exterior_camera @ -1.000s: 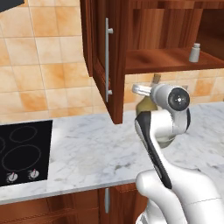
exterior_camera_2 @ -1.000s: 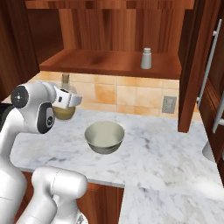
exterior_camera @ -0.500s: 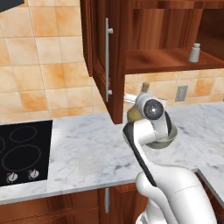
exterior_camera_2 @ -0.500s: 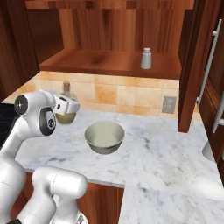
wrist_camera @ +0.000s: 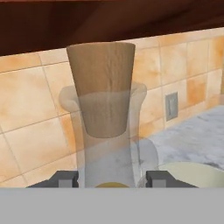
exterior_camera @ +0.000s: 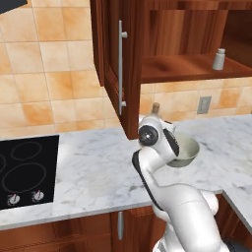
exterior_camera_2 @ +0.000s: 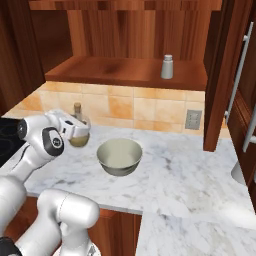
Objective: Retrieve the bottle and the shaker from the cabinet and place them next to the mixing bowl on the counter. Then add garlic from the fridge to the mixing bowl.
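Bottle (exterior_camera_2: pixel 78 131): clamped in tool (wrist_camera: pixel 112 177), low over table (exterior_camera_2: pixel 190 170), just left of mixing bowl (exterior_camera_2: pixel 119 156); risk: tipping or knocking bowl on release. Shaker (exterior_camera_2: pixel 167 66): upright on cabinet (exterior_camera_2: pixel 125 70) shelf; risk: toppling on approach

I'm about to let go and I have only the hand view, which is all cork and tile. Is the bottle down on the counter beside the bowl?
Observer: From the right base view, the bottle is upright with its base at the counter. I cannot tell if it touches.
Operator: And the bowl?
Observer: The bowl sits just right of the bottle there, with a small gap between them.
Operator: Where's the shaker?
Observer: The shaker stands upright on the open cabinet shelf, above and right of the bowl.
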{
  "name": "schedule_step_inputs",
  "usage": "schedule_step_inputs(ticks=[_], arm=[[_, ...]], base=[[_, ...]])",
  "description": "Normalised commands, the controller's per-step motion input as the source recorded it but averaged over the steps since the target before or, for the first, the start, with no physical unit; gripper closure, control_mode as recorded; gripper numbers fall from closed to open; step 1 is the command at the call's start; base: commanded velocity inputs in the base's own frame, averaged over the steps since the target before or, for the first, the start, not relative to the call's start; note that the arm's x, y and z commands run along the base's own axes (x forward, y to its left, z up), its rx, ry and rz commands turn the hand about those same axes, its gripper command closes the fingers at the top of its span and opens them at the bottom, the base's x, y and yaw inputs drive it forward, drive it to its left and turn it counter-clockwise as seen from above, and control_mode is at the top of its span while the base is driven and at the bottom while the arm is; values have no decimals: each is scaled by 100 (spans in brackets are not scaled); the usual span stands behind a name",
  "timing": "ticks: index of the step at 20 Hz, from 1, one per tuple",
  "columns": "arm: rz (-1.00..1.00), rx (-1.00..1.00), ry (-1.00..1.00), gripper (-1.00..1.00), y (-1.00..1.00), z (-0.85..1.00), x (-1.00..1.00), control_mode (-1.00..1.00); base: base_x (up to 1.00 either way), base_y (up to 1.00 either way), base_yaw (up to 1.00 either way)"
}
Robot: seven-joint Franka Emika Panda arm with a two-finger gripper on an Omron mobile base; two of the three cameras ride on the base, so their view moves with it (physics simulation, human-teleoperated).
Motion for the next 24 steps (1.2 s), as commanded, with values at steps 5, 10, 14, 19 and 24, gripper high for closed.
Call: schedule_step_inputs(ticks=[5, 10, 14, 19, 24], arm=[[-11, -2, 0, 100, 3, -48, 24, -100], [-11, -1, 0, 100, 0, -45, 28, -100], [-10, -2, 0, 100, 0, -40, 31, -100], [-10, -4, 0, 100, 5, -38, 34, -100], [-9, -5, 0, 100, 8, -42, 30, -100]], base=[[0, 0, 0], [0, 0, 0], [0, 0, 0], [0, 0, 0], [0, 0, 0]])
